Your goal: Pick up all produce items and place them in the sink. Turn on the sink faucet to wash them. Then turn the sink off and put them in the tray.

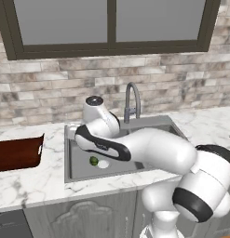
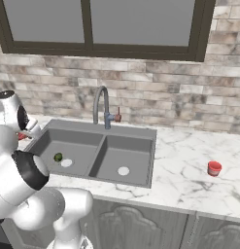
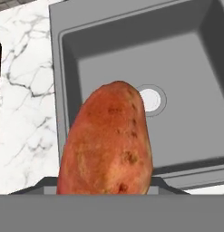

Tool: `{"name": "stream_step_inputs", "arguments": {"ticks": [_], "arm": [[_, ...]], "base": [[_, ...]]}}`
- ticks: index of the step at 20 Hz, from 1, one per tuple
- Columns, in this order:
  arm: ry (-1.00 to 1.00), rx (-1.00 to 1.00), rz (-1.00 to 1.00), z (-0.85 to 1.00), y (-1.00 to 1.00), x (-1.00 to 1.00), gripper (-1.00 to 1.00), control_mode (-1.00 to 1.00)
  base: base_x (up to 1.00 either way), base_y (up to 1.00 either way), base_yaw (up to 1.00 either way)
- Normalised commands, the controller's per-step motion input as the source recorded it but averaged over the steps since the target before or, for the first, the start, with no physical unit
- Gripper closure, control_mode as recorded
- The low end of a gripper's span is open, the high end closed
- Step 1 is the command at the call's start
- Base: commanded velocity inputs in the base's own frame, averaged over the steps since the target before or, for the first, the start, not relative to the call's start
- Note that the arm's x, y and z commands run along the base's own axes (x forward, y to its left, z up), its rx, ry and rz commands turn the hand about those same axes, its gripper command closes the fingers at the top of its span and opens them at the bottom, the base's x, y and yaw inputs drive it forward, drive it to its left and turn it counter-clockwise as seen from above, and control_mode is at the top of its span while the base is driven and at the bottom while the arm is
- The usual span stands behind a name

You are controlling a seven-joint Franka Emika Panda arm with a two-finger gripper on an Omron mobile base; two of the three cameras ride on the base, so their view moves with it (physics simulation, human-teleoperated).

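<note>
Here, at the far left of the left base view, the tray (image 1: 16, 153) sits on the marble desk (image 1: 37, 183), cut off by the frame edge and waiting for washed produce. Right of it, the lime (image 1: 94, 161) lies in the left basin of the sink (image 1: 70, 153) beside the drain, so it is likely already delivered. In the hand view, the sweet potato (image 3: 106, 145) fills the lower centre, poised over that basin, probably about to be dropped in; the pincer is closed partway around it, though the fingertips are hidden behind it. Further right stands the faucet (image 1: 132, 100), with no water visible. A small red cup (image 2: 214, 168) rests on the desk at the right of the right base view.
</note>
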Motion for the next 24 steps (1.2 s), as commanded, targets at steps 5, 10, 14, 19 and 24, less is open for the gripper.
{"name": "stream_step_inputs", "arguments": {"ticks": [5, 10, 14, 19, 24], "arm": [[0.08, 0.0, 0.0, -0.19, -0.47, 0.39, 1.0, -1.0], [0.13, 0.0, 0.0, -0.27, -0.26, 0.45, 1.0, -1.0], [0.12, 0.0, 0.0, -0.42, -0.13, 0.35, 1.0, -1.0], [0.07, -0.04, 0.0, -0.5, -0.06, 0.2, 1.0, -1.0], [0.03, -0.08, 0.0, -0.5, -0.02, 0.12, 1.0, -1.0]], "base": [[0.0, 0.0, 0.0], [0.0, 0.0, 0.0], [0.0, 0.0, 0.0], [0.0, 0.0, 0.0], [0.0, 0.0, 0.0]]}}
